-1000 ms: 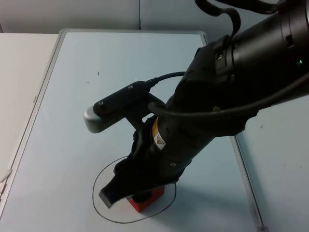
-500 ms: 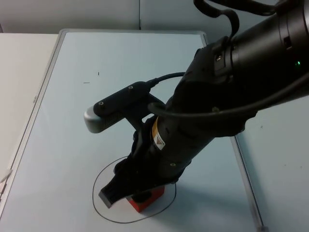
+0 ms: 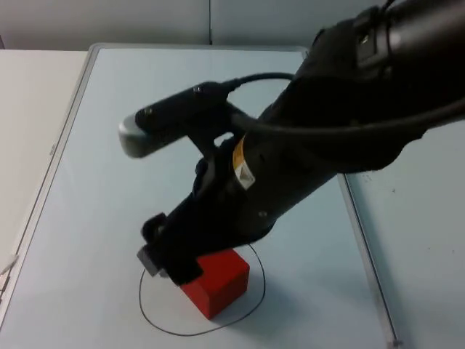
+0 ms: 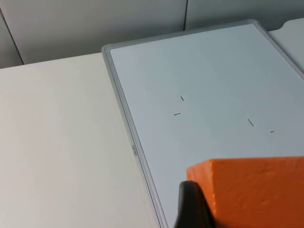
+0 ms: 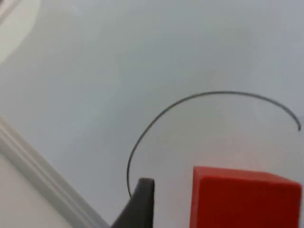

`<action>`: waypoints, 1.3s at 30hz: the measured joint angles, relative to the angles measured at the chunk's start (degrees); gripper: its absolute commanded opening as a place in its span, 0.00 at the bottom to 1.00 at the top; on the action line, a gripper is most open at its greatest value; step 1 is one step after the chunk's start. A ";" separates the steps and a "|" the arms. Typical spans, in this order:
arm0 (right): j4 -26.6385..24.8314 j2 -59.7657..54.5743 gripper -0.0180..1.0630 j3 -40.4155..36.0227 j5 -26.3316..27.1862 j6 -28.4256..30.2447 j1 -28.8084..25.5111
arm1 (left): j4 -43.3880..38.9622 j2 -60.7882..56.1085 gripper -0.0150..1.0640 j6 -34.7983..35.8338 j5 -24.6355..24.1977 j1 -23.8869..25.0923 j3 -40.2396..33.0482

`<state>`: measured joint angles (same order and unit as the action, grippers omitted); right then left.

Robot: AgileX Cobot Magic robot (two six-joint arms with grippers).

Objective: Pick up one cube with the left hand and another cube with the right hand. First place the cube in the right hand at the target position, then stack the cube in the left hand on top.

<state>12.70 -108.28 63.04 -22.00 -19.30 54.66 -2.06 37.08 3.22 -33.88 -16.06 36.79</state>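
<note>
The right tool (image 3: 168, 263), fingers apart, sits beside the red cube (image 3: 216, 281) in the drawn circle (image 3: 149, 317) at lower middle, while the left tool (image 4: 192, 209) is clamped on an orange cube (image 4: 251, 190).

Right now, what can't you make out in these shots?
- Right claw, top view: the arm's bulk hides its fingers, so open or shut is unclear.
- Red cube in the drawn circle: its far edge is covered by that claw.
- Orange cube, left wrist view: cut off by the frame edge; only one fingertip shows.
</note>
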 measured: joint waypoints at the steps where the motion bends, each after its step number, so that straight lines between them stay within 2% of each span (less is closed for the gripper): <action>1: 0.26 2.17 0.83 0.15 -0.50 0.00 0.00 | 0.00 0.00 0.28 0.00 0.00 0.00 0.00; 4: 1.80 7.58 0.83 0.69 -2.07 0.00 0.00 | 0.00 0.00 0.28 0.00 0.00 0.00 0.00; 8: 6.55 23.83 0.82 1.33 -3.38 0.00 0.00 | 0.00 0.00 0.28 -0.21 0.00 0.00 0.00; 9: 6.55 23.83 0.81 1.33 -3.38 0.00 0.00 | 0.00 0.00 0.28 -0.21 0.00 0.00 0.00; 13: 8.30 40.75 0.81 1.33 -5.80 4.20 0.00 | 0.00 0.00 0.28 -0.21 0.00 0.00 0.00; 19: 8.30 53.66 0.81 1.33 -11.99 8.56 0.20 | 2.06 0.00 0.28 -2.31 0.14 0.00 0.00; 22: 8.30 61.57 0.81 1.33 -17.79 9.94 0.20 | 9.85 0.90 0.28 -9.14 1.45 0.00 0.00; 23: 8.30 61.57 0.81 1.33 -17.79 9.94 0.20 | 9.85 0.90 0.27 -9.14 1.45 0.00 0.00; 25: 8.30 64.93 0.81 1.33 -20.09 10.18 0.20 | 16.05 2.83 0.26 -15.00 2.54 0.00 0.00; 28: 8.30 67.90 0.81 1.33 -22.83 10.29 0.20 | 25.61 8.09 0.14 -24.19 3.32 0.00 0.00; 29: 8.30 67.90 0.81 1.33 -22.83 10.29 0.20 | 25.61 8.09 0.08 -24.19 3.32 0.00 0.00; 30: 8.30 68.35 0.81 1.33 -23.76 10.29 0.20 | 28.75 10.39 0.08 -27.71 3.46 0.00 0.27; 32: 8.30 68.89 0.81 1.33 -25.60 10.42 0.20 | 33.95 14.68 0.01 -34.03 3.46 0.00 1.19; 39: 8.83 68.99 0.81 -0.45 -28.37 10.53 0.20 | 47.02 26.41 0.01 -47.19 2.93 0.00 5.11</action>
<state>21.54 -39.29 62.59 -50.37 -8.77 54.86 44.96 63.49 -43.97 -30.96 -16.06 41.89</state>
